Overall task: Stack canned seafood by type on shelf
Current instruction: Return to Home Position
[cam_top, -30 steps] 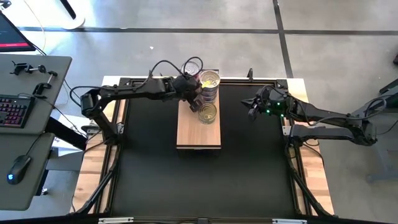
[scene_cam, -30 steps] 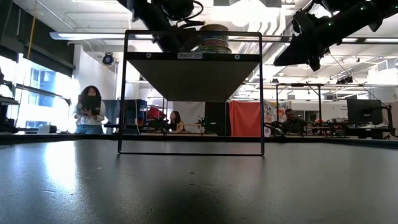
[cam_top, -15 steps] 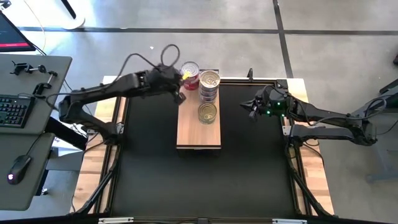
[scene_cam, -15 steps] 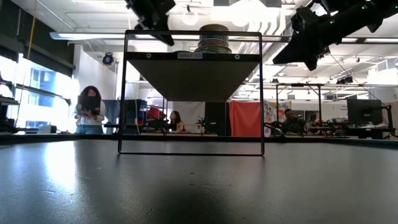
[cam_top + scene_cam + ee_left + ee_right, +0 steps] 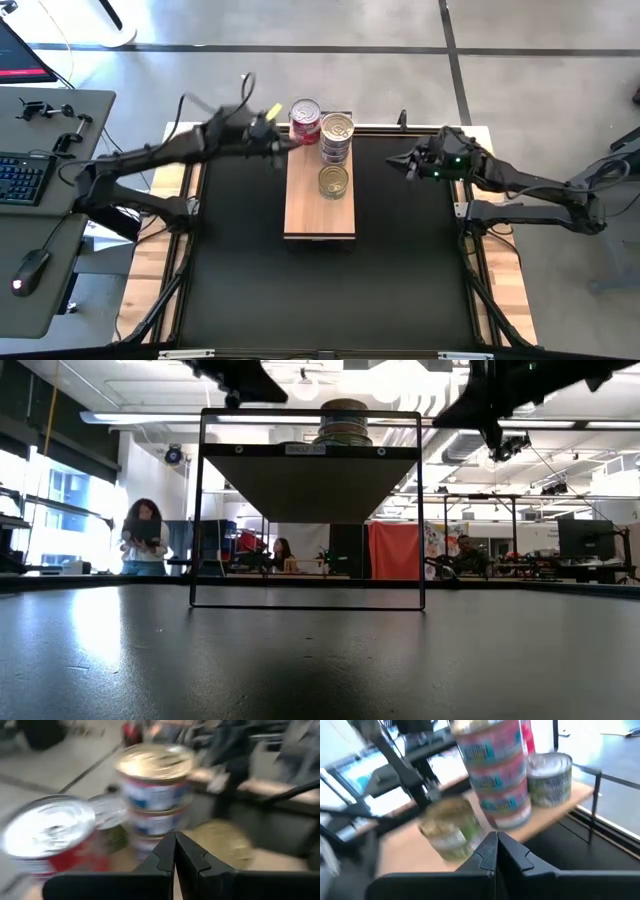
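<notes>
The shelf [image 5: 320,212] is a light-wood plank on a black frame in the middle of the table. On its far end stand a red-labelled can with a silver lid [image 5: 305,119] [image 5: 50,837] and a stack of three cans with a gold lid [image 5: 337,137] [image 5: 495,775]. A single gold-lidded can [image 5: 333,182] [image 5: 450,827] stands on the plank nearer the middle. My left gripper [image 5: 279,144] [image 5: 175,845] hovers shut, just left of the red can. My right gripper [image 5: 407,165] [image 5: 496,845] hovers shut to the right of the shelf, pointing at the cans.
A black mat [image 5: 320,290] covers the table, bare in front of the shelf. In the low view the shelf's frame [image 5: 307,510] stands tall with the stack [image 5: 345,422] on top. Desks and people show in the room beyond.
My left gripper has drawn back from the cans toward the table's left edge and risen, tipping up toward level. My right gripper has risen a little. The cans stand still on the shelf.
</notes>
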